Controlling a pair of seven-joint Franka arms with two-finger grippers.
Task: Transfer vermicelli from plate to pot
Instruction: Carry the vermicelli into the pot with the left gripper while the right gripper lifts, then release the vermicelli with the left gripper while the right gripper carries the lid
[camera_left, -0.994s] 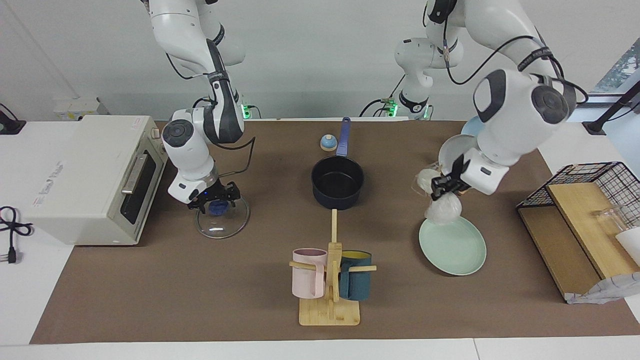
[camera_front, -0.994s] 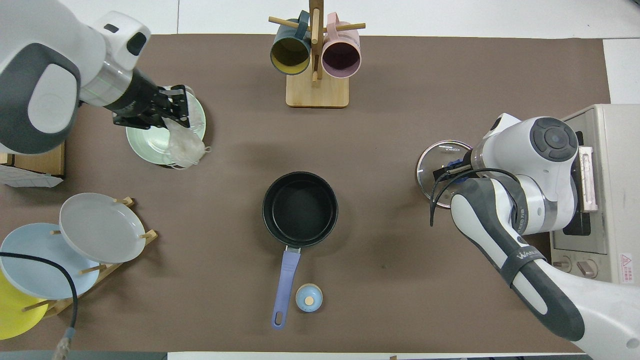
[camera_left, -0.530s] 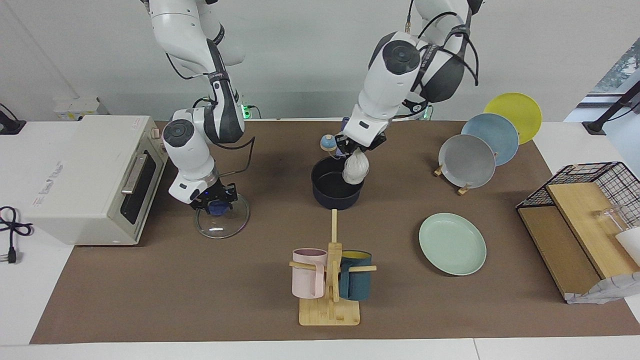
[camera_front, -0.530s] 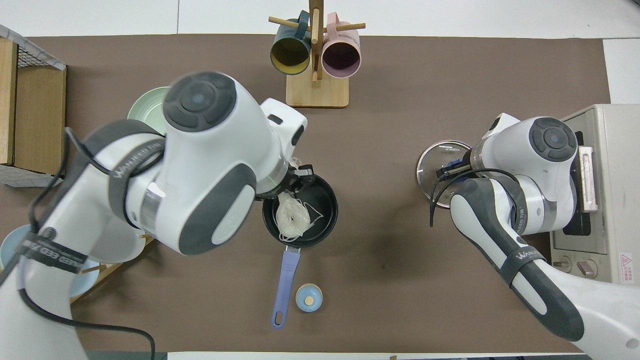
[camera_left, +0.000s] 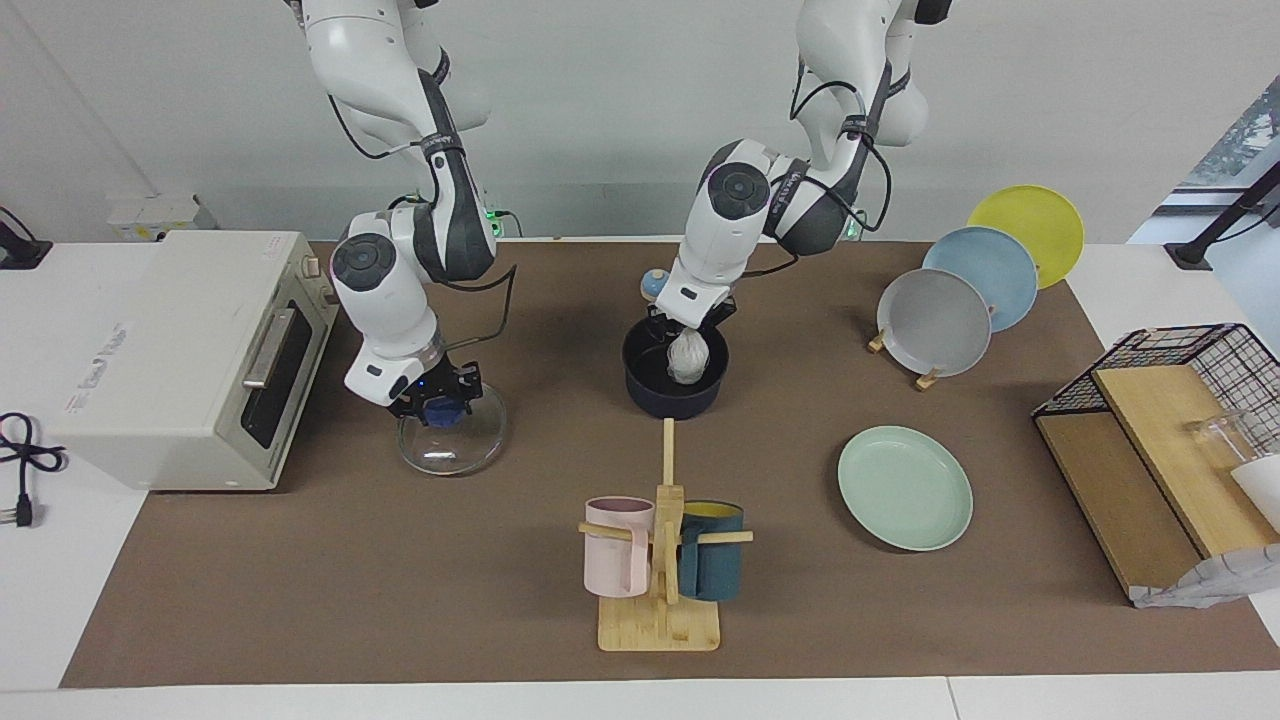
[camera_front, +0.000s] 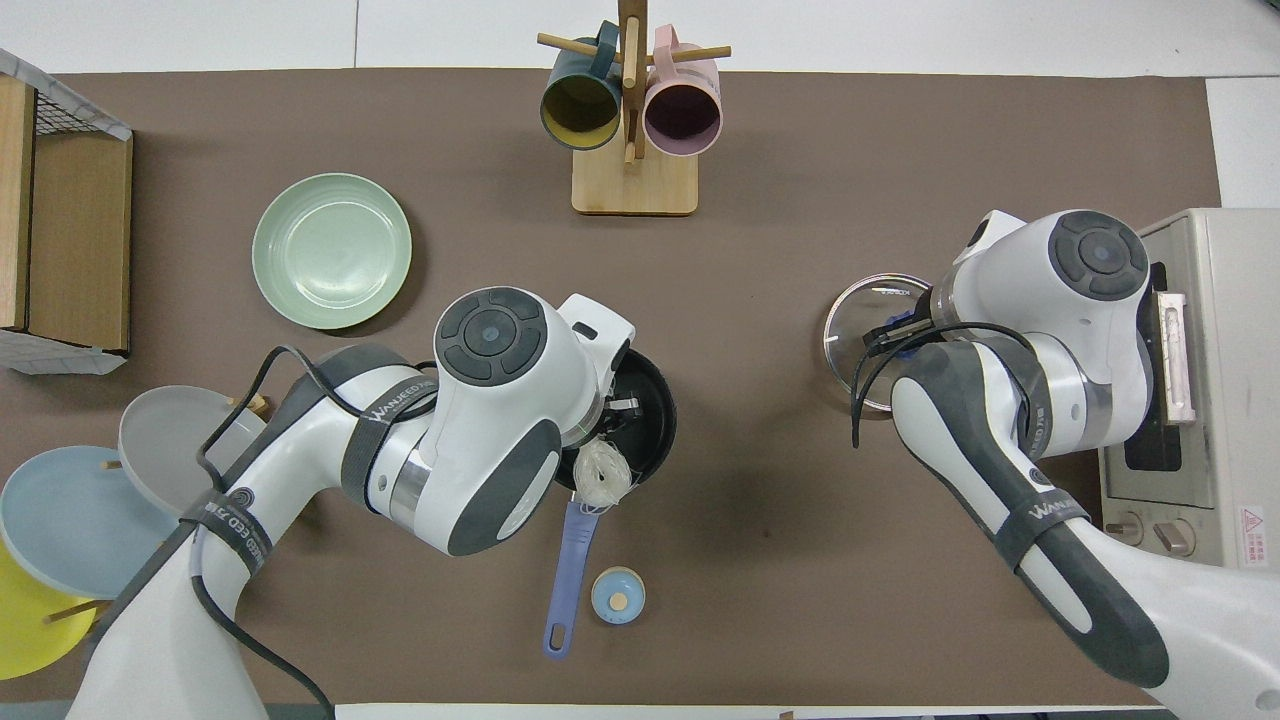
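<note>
Lowering the noodle nest into the pan

The left gripper (camera_left: 688, 332) hangs over the small dark navy saucepan with a long blue handle (camera_left: 675, 378) at the middle of the desk, toward the robots' edge, its jaws clenched on the whitish, translucent nest of vermicelli (camera_left: 687, 358), which dangles inside the rim. I would judge the good move to be a straight drop lower, then letting go only once the nest sits on the black bottom, so no strands catch the rim by the handle. The round pale mint-green plate (camera_left: 905, 487) lies bare toward the left arm's end, well apart. Open mat surrounds the saucepan; the small blue bell (camera_front: 618, 595) beside the handle is the only close neighbour. The right gripper (camera_left: 436, 405) is starting to move, jaws grasping the knob of the clear glass lid (camera_left: 452, 435) near the white toaster oven (camera_left: 180, 355).
</note>
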